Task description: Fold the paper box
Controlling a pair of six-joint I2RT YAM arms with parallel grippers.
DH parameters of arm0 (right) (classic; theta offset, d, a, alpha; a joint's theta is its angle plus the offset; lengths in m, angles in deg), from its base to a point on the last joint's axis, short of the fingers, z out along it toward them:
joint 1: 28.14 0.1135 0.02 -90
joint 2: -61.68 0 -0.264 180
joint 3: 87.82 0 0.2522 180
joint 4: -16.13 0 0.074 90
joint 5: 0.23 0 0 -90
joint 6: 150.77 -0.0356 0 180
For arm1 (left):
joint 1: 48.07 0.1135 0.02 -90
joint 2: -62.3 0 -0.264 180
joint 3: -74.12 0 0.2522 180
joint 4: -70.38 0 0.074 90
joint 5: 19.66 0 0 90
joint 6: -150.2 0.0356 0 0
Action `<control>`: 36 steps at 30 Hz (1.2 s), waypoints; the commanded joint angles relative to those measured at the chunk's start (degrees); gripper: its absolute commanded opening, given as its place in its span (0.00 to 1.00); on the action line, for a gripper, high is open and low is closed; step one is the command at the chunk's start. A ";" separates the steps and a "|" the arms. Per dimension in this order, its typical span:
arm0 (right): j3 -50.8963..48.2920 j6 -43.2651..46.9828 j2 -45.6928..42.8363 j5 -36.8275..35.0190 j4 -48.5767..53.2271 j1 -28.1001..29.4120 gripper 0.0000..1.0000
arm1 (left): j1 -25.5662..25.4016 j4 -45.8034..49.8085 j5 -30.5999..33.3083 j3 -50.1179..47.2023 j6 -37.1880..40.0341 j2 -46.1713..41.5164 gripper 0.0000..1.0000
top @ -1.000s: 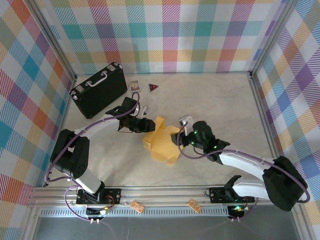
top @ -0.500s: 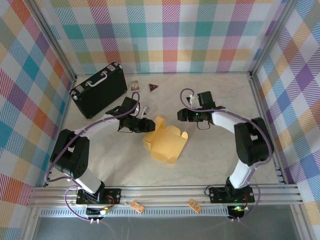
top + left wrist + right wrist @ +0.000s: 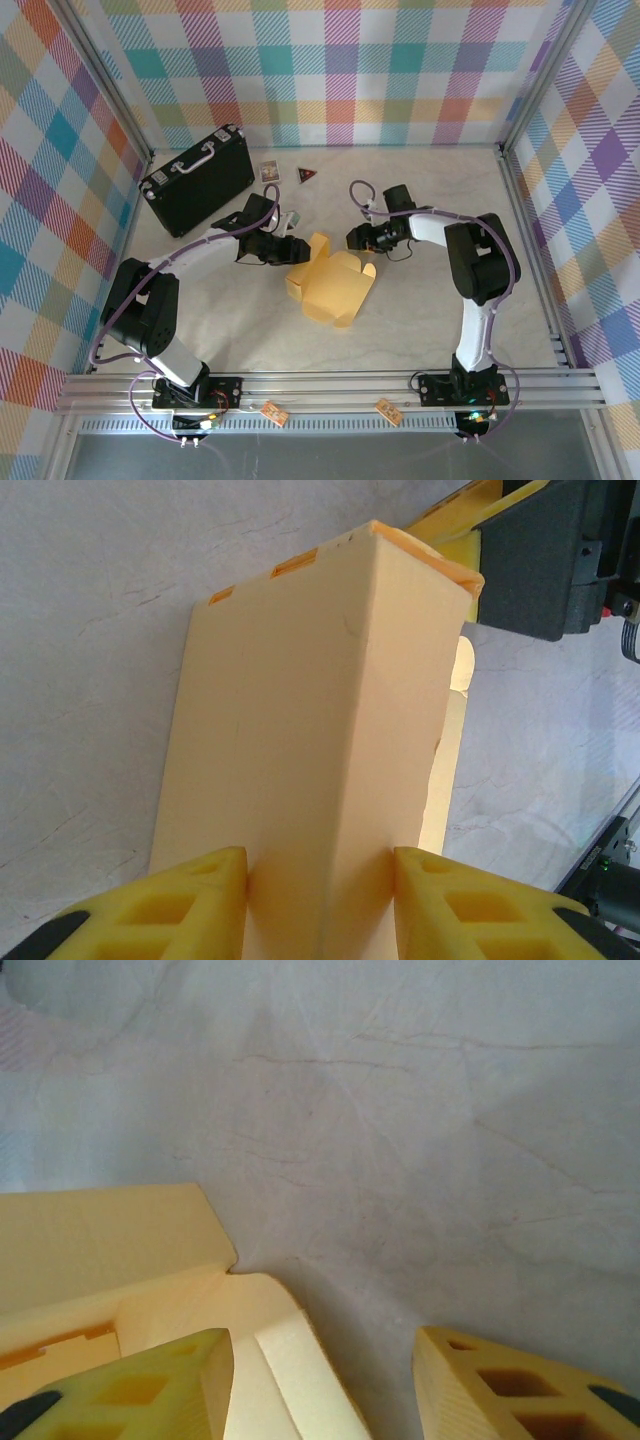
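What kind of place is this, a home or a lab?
Probably a robot test cell in a lab: pastel checked walls on a metal frame, black left arm and right arm bolted to its rail, a mustard-yellow cardboard box on the marbled tabletop.

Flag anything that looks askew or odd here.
The paper box is only half-folded: its end flaps stick out unclosed beside the right claw. The left claw grips the other end. Nothing looks spilled or torn.
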 commanded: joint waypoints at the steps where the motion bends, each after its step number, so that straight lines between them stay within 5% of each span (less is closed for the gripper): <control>1: 1.24 2.14 0.07 4.34 2.83 1.77 0.49 | 0.23 6.86 2.87 -1.09 0.50 1.22 0.40; 18: -3.38 1.34 -6.24 11.02 2.80 4.71 0.40 | 0.23 6.41 2.95 -1.67 0.37 1.22 0.40; 36: -10.71 -2.99 -4.71 6.95 -2.69 7.63 0.34 | 0.23 6.77 3.05 -1.62 0.28 0.72 0.40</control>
